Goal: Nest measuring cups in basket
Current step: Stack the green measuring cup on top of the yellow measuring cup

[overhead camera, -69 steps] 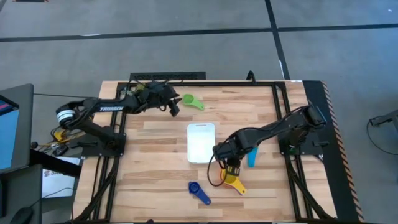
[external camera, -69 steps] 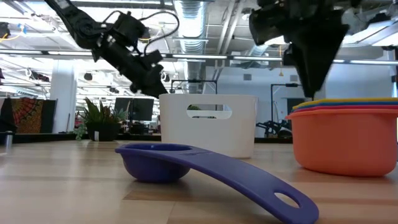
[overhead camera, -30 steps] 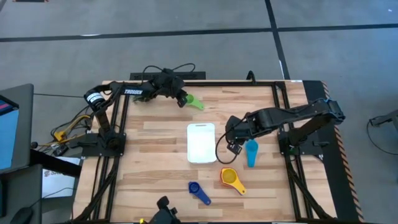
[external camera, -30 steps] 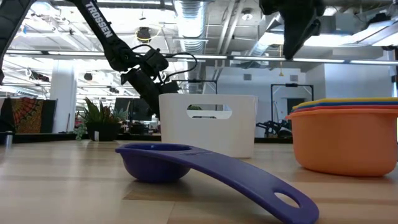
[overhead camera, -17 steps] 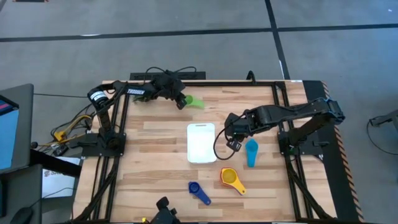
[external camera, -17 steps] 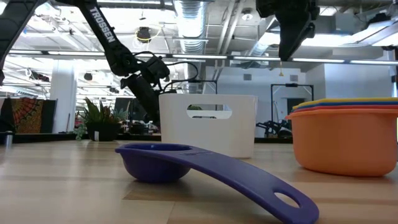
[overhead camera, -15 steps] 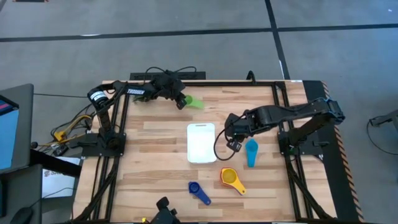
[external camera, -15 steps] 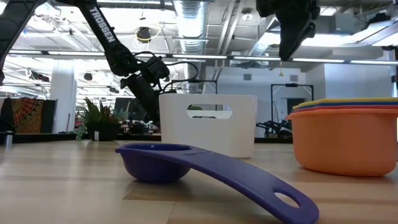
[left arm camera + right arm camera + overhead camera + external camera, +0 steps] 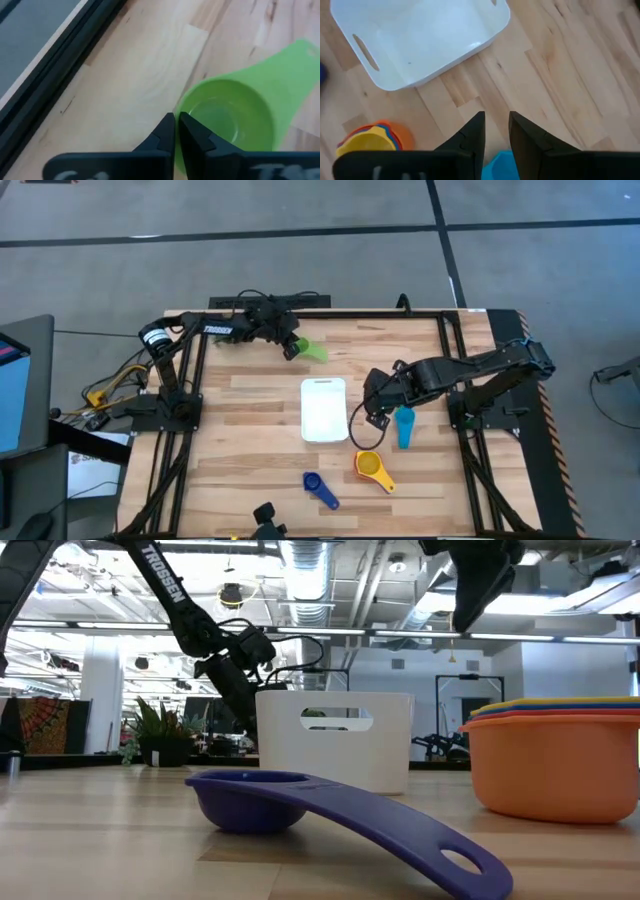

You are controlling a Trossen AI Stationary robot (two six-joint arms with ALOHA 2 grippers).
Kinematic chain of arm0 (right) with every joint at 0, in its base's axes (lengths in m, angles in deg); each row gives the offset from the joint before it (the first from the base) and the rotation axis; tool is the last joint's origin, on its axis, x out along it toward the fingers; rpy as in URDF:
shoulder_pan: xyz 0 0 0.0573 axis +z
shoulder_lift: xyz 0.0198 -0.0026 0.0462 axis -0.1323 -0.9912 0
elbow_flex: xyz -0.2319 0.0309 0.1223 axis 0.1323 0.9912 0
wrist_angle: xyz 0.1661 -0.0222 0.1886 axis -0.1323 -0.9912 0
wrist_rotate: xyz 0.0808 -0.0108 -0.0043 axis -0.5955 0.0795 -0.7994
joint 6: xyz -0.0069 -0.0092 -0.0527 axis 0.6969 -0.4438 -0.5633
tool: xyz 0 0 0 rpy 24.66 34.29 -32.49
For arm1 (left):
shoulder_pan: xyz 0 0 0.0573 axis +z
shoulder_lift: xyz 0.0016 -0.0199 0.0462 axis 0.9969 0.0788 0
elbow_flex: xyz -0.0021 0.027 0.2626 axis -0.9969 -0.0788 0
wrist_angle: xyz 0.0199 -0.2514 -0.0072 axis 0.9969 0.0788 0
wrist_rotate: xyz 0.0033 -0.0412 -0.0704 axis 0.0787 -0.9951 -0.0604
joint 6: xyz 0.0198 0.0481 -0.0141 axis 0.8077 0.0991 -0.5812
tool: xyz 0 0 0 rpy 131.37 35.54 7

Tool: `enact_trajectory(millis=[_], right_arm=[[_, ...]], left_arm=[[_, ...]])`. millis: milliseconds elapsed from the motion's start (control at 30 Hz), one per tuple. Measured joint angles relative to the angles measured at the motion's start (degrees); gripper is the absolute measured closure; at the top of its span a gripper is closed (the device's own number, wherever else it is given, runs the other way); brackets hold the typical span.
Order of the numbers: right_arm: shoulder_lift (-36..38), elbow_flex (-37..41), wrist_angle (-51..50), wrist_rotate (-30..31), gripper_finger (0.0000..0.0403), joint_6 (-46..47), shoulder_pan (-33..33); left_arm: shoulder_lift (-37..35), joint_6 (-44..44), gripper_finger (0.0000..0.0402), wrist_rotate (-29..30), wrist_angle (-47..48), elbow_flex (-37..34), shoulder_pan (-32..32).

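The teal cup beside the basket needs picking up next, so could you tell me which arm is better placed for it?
The right. Its hand hovers just beside the teal cup, between it and the basket. The left hand is across the table at the green cup, fingers shut at its rim.

Measuring cups (image 9: 372, 468) around basket (image 9: 323, 408).

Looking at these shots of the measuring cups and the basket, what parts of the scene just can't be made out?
- Left gripper: left wrist view shows it at the green cup; contact with the rim isn't clear.
- Teal cup: right wrist view, cut off by the edge and the right gripper.
- Nested stack: low view, cut by the edge; cup count unclear.
- Basket: low view, wall hides the inside.
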Motion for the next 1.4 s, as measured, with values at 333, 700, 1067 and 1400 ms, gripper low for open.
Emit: enact_trajectory(millis=[333,700,1067,1400], right_arm=[[0.0,0.0,-10.0,6.2,0.0295,9.5,4.3],[0.0,0.0,-17.5,14.4,0.0295,15.4,7.6],[1.1,0.0,-23.7,19.7,0.0295,20.9,8.3],[5.0,0.0,-24.1,19.3,0.0295,26.2,10.6]], left_arm=[[-13.3,-0.6,0.0401,3.2,4.5,-0.1,-5.0],[-22.9,-10.3,0.0401,4.5,4.8,-0.1,-19.9],[-19.4,-22.6,0.0401,15.5,-6.5,0.0,-37.4],[-8.1,-28.7,0.0402,15.9,-14.3,4.6,-43.9]])
